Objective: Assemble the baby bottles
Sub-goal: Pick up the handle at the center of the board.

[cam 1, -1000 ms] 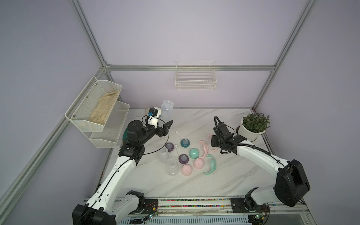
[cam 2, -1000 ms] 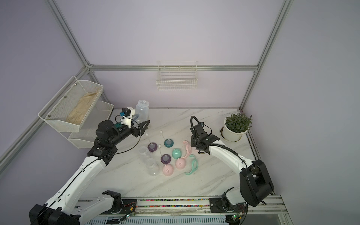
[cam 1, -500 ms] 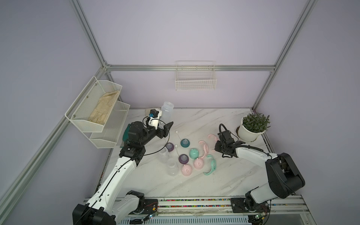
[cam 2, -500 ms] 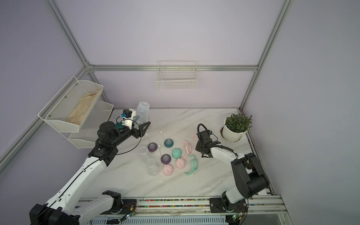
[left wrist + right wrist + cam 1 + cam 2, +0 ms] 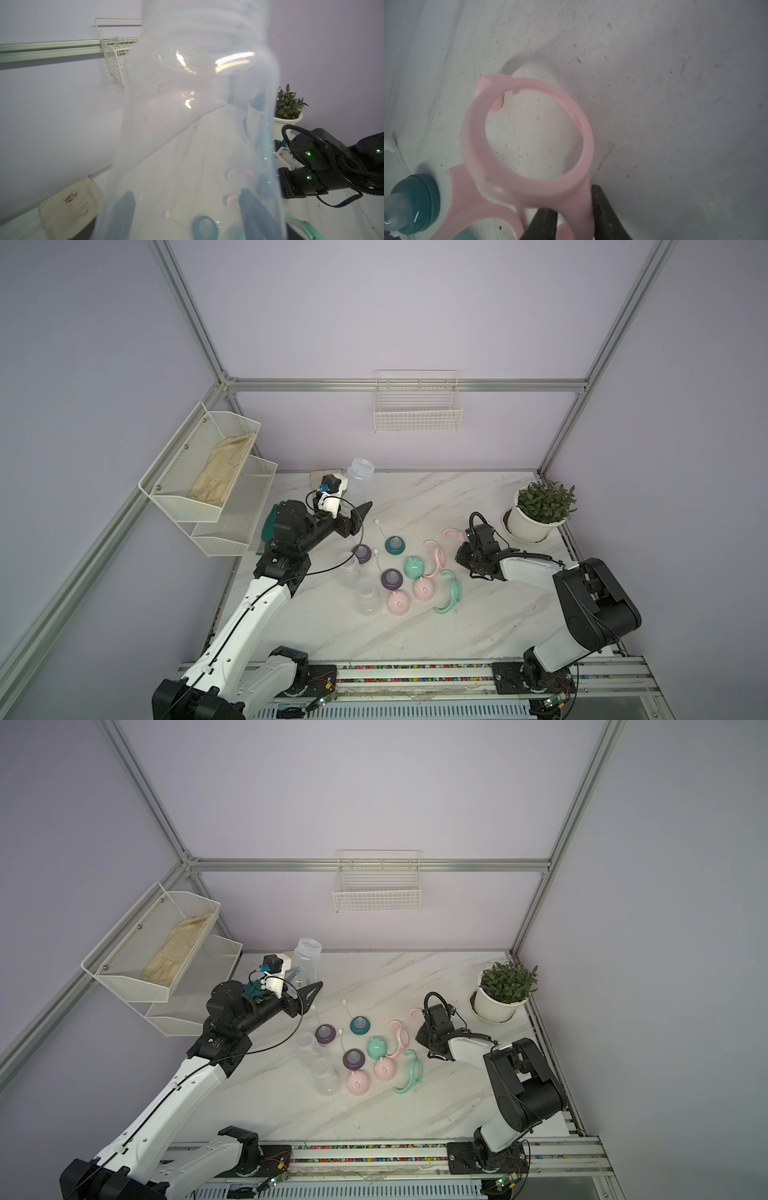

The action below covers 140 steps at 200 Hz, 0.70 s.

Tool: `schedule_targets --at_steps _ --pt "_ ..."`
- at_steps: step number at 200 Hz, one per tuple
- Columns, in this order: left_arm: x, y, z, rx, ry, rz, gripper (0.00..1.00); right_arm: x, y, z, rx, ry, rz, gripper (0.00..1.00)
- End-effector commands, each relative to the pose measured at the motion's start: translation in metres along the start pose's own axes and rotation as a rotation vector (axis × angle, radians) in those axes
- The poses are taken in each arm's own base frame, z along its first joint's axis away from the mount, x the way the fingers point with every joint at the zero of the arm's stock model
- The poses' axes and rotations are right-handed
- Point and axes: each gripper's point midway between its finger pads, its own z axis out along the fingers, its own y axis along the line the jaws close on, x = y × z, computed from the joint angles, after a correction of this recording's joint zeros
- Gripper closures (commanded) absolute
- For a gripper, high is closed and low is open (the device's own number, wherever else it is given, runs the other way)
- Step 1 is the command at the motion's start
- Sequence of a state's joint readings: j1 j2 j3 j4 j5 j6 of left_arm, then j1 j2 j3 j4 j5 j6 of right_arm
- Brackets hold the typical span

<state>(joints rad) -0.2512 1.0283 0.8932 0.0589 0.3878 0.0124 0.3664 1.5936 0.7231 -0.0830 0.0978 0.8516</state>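
Since a second ago my right arm has folded low and brought my right claw [image 5: 571, 216] down from above the loose parts to the white marble tabletop [image 5: 478, 626], near the white plant pot [image 5: 528, 526]. My left arm has barely stirred.

My left claw [image 5: 187, 207] is clamped on a clear squat plastic bottle [image 5: 360, 480], held upright over the back of the table with its threaded neck bare. My right claw is closing on one handle of a pink two-handled plastic ring [image 5: 529, 193]. One finger is on each side of the handle, both close to the plastic as far as I can see.

Two other clear bottles [image 5: 368, 593] stand on the table among the purple nipple collars [image 5: 391, 578], a teal nipple collar [image 5: 394, 544], the eared dome caps [image 5: 413, 567] and a mint handle ring [image 5: 449, 593]. Nothing looks joined yet.

I judge this to be the pick-up of the handle ring for the first bottle. Next I must lift the ring without letting it swivel in so thin a pinch and carry it across to my left claw. Then I level the hoop over the neck and lower it squarely, with the bottle kept steady. A collar would follow.
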Motion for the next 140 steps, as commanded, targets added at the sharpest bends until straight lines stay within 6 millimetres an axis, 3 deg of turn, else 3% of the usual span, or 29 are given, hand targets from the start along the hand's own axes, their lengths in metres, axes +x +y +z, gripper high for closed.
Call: schedule_targets --at_steps 1,46,77,101,140 --pt "-0.01 -0.008 -0.004 0.028 -0.047 0.035 1.0 0.005 -0.004 0.005 -0.005 0.011 0.043 0.7" --pt "0.009 -0.02 0.006 0.08 0.021 0.06 1.0 -0.001 -0.003 -0.004 0.0 -0.017 0.02 0.92" --pt "0.023 -0.035 0.02 0.132 0.093 0.087 1.0 -0.031 0.014 -0.028 -0.008 -0.097 -0.064 1.0" --pt "0.034 -0.046 0.03 0.156 0.148 0.104 1.0 -0.065 0.046 -0.063 -0.087 -0.208 -0.178 1.0" --pt "0.055 -0.074 0.043 0.234 0.231 0.15 1.0 -0.104 0.127 -0.127 -0.272 -0.307 -0.378 1.0"
